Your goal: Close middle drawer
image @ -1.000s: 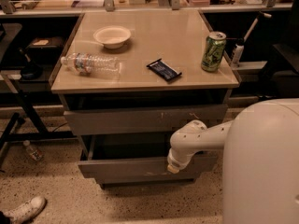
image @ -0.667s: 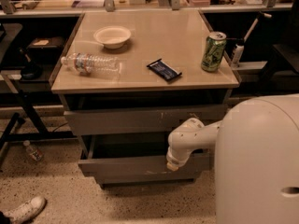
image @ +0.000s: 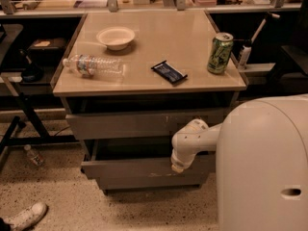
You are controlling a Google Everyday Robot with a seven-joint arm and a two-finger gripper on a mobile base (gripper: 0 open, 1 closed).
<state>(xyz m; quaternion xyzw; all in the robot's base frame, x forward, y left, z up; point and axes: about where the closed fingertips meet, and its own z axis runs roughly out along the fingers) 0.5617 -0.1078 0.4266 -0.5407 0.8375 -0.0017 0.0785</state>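
I judge closing unfinished: the wide shallow grey middle drawer [image: 125, 125] looks slightly out under the tan tabletop's [image: 163, 37] front edge, my white gripper [image: 177, 166] is at its front, right of centre, and I cannot tell its grip.

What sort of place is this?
Likely a lab or workshop: cluttered workbench behind, a drawer cabinet holding a soda can and water bottle, a speckled hard floor. The robot's pincer is low at the cabinet's front.
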